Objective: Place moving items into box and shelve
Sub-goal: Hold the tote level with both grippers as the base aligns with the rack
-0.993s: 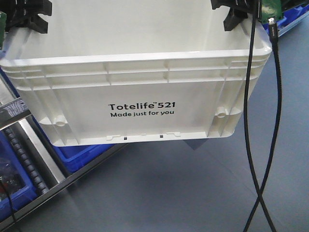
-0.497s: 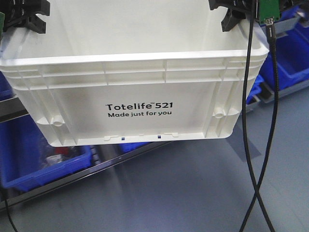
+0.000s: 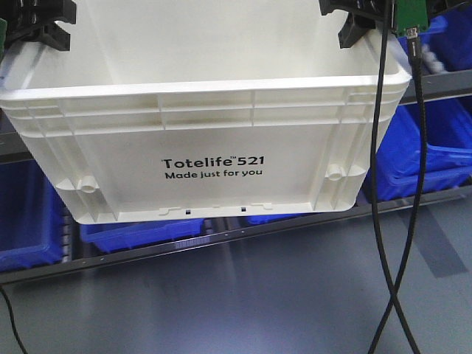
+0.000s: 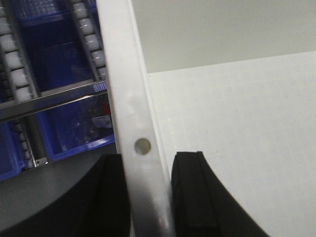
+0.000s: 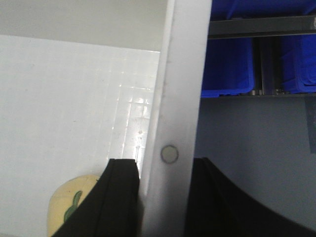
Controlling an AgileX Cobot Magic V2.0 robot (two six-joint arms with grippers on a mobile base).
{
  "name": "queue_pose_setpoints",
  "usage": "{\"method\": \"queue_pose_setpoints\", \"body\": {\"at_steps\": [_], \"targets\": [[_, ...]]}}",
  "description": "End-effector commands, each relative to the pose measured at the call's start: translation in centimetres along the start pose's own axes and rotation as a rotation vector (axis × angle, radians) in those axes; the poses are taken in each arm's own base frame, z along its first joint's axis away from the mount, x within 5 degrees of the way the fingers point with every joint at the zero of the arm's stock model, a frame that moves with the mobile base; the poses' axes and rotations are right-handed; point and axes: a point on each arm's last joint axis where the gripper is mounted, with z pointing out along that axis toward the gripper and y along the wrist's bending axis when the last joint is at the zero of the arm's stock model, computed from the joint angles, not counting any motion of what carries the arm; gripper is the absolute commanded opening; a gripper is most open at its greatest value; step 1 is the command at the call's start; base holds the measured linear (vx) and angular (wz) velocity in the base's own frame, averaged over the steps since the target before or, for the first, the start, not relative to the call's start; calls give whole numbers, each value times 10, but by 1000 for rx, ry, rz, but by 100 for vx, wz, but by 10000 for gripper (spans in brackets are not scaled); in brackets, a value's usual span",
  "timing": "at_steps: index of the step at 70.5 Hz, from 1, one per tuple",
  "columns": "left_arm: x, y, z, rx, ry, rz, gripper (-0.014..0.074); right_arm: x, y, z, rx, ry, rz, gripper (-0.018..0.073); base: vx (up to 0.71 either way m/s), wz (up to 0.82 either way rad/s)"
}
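Your left hand (image 4: 148,197) pinches the white box's (image 3: 214,140) rim, fingers closed on either side; your right hand (image 5: 165,197) clamps the opposite rim likewise. Inside lies the yellow item (image 5: 74,205). Blue bins (image 3: 435,147) sit on the shelf behind.

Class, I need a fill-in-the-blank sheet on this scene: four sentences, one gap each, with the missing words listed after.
1. The white box carries the printed name ______ 521.
2. The bins on the shelf behind it are ______ in colour.
3. Each gripper, left and right, has its jaws closed on the box's ______.
4. The soft item seen inside the box is ______ with a green stripe.

Missing words: Totelife; blue; rim; yellow
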Motion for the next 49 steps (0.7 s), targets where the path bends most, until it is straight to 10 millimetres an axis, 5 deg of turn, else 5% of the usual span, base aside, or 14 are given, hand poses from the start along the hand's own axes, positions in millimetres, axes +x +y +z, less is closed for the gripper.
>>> {"method": "queue_pose_setpoints", "body": {"at_steps": [1,49], "targets": [[-16,-8,-34,37,-208,32,-17,-7,-1,-43,1,-188,-19,-12,0,45],[-16,-8,-34,37,-208,32,-17,-7,-1,-43,1,-188,-19,-12,8,28]]}}
